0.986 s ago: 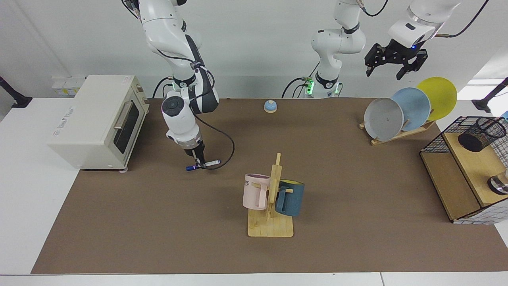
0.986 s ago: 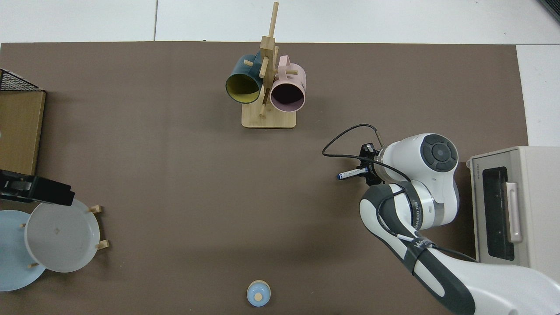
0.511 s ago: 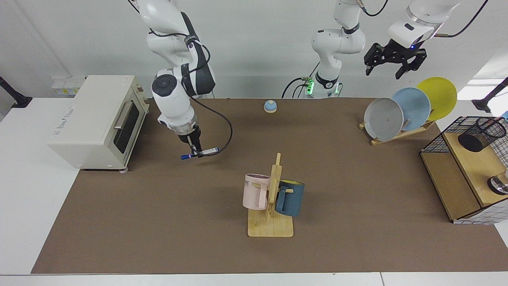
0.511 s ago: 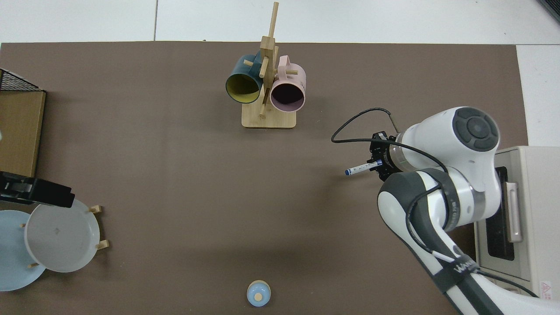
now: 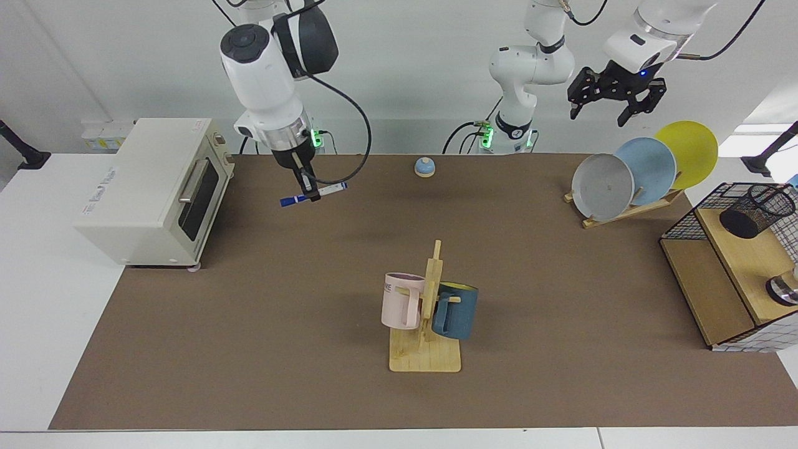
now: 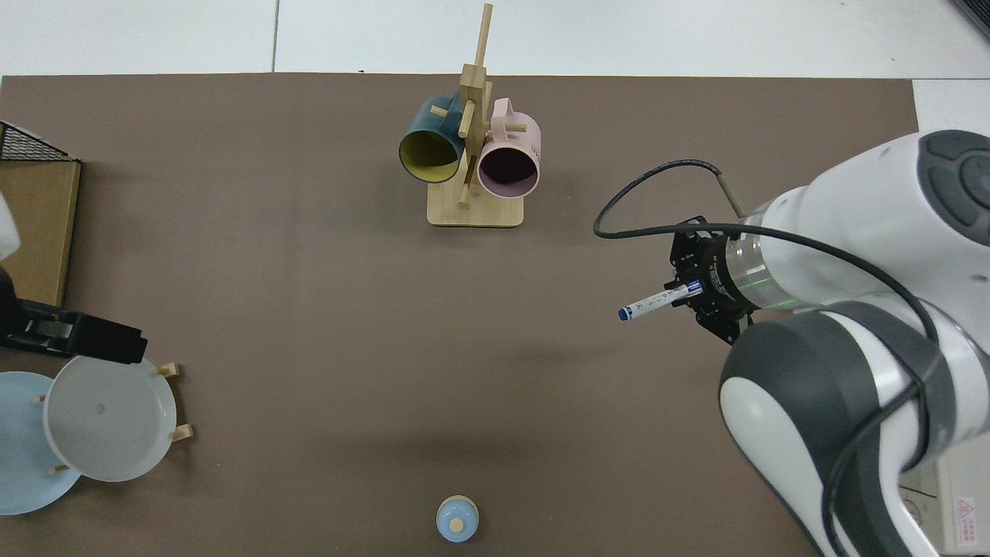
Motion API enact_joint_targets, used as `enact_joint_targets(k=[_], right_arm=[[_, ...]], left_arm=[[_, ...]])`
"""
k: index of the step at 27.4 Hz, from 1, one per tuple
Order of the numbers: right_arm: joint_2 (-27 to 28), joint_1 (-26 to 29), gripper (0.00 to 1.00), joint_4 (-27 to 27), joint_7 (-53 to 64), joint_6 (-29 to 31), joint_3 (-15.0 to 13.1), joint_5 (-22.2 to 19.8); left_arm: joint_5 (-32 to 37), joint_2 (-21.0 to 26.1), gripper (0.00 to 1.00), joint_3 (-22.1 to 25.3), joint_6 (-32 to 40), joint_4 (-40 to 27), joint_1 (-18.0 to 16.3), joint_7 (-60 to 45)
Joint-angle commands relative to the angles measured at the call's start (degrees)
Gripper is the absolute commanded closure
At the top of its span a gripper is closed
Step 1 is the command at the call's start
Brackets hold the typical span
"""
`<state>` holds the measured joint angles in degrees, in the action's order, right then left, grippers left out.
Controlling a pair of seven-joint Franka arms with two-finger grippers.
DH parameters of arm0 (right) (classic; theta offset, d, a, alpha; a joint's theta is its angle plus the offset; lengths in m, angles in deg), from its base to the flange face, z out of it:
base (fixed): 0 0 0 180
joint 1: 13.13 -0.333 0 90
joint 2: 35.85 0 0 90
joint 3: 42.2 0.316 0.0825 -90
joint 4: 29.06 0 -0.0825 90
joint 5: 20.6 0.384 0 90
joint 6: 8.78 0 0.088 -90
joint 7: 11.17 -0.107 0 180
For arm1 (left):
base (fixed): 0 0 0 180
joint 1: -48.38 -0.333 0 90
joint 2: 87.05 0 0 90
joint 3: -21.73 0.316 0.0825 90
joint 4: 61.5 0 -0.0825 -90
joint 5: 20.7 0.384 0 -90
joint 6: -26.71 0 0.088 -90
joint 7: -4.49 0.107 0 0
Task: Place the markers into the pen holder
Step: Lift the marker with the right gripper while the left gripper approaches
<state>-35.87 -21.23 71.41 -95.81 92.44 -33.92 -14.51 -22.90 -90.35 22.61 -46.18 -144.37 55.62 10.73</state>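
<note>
One marker (image 5: pixel 312 194) was held crosswise, clenched in the right pincer (image 5: pixel 308 187) well above the counter (image 5: pixel 249 349), at 9 o'clock from the one pen holder (image 5: pixel 756 211). Gripped sideways, it could be struck against the holder's rim and dropped. The left pincer (image 5: pixel 610 106) was kept released, waiting. Two mugs were counted, and three plates.

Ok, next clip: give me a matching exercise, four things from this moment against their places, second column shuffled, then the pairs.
1. marker
2. pen holder
3. pink mug
4. left tool

A. hanging on the wooden mug tree
B. standing on the wooden shelf in the wire basket
C. raised above the plate rack, holding nothing
D. clamped in the right tool, lifted off the mat

Pairs: 1-D, 2-B, 3-A, 4-C
</note>
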Motion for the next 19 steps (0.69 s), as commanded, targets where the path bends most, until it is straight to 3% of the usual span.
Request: enact_joint_targets(k=[1, 5, 13, 19], right_arm=[[-4.9, -1.2, 1.00, 0.6, 1.1, -2.2, 1.1, 1.4], [-5.7, -2.7, 1.00, 0.7, -1.4, -0.9, 3.0, 4.1], [-5.0, -8.6, 1.00, 0.3, -7.5, -0.4, 3.6, 6.7], [-4.5, -10.9, 1.00, -0.3, -11.4, 3.0, 3.8, 6.9]], left_arm=[[-0.7, -1.3, 0.00, -1.1, -2.9, -1.5, 0.7, 0.4], [-1.8, -1.3, 0.01, -1.3, -4.0, -1.7, 0.8, 1.0], [-3.6, -2.4, 0.05, -5.5, -11.2, -4.8, 2.0, 8.6], [-6.8, -2.5, 0.05, -7.9, -16.8, -6.1, 2.0, 20.5]])
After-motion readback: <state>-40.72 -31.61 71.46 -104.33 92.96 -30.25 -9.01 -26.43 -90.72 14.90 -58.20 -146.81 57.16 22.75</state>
